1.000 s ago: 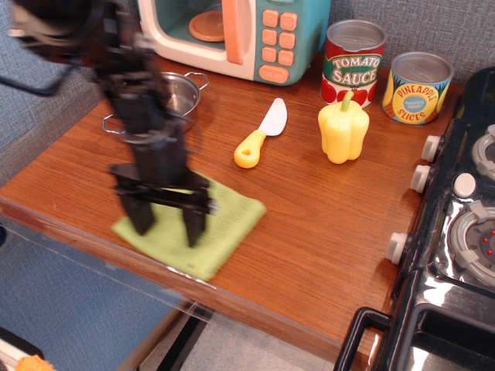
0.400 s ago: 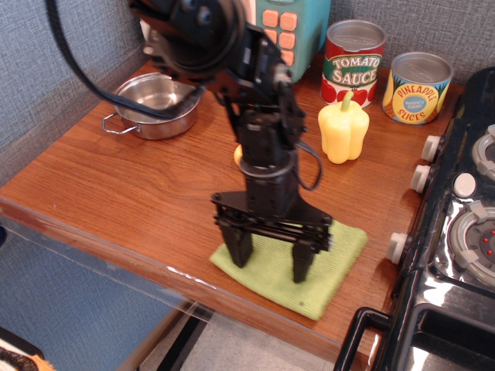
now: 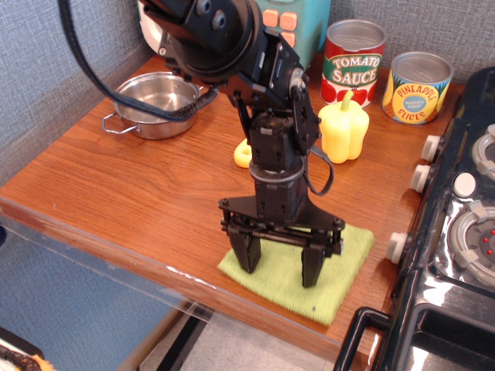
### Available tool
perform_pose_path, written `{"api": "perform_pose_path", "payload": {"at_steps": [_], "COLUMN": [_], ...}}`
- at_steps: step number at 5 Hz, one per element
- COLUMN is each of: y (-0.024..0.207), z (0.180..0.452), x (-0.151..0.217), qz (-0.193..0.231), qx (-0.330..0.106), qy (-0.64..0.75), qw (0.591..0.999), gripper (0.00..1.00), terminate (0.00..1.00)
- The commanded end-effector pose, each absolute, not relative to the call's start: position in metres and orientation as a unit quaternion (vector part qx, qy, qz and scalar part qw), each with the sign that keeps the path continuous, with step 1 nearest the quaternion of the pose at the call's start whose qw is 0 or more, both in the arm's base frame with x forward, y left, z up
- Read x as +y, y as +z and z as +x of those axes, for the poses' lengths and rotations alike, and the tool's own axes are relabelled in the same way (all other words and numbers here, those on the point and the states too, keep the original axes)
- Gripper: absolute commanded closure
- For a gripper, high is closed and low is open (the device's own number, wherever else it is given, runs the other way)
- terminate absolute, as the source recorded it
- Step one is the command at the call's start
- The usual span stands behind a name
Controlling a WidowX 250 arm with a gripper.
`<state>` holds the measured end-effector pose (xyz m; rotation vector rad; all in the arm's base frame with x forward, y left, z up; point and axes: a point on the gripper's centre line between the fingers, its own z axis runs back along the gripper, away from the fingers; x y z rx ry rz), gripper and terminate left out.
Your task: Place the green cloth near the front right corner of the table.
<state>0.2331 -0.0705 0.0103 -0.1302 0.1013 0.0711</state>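
Green cloth [image 3: 340, 267] lies flat on the table [image 3: 139, 193] in the lower right of the frame, close to the table's front edge and just left of the black stove [image 3: 456, 255]. One corner of the cloth reaches toward the stove's lowest grey knob [image 3: 397, 246]; contact cannot be confirmed.

Gripper [image 3: 279, 264] stands vertical over the left and centre part of the cloth, jaws spread apart, with bare cloth visible between the two fingers. Both fingertips [image 3: 249, 261] appear to rest on or just above the cloth surface; which of the two cannot be determined. Nothing is clamped between them.

Steel pot [image 3: 157, 103] sits in the upper left of the frame, well apart from the cloth. Yellow pepper [image 3: 346, 128] stands upright at upper centre-right, in front of the tomato sauce can [image 3: 353, 60]; the pineapple slices can [image 3: 418, 86] stands beside it at upper right. A yellow handle end [image 3: 242, 156] shows beside the arm, the rest hidden
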Motion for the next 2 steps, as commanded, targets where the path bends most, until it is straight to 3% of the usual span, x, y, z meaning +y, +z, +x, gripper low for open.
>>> {"api": "perform_pose_path", "payload": {"at_steps": [1, 2], "y": [0.082, 0.099], "z": [0.235, 0.232], "x": [-0.070, -0.068], "qz": [-0.049, -0.039], "qx": [-0.051, -0.067], "qy": [-0.010, -0.009], "qw": [0.997, 0.997], "gripper": [0.00, 0.00], "terminate": [0.00, 0.00]}}
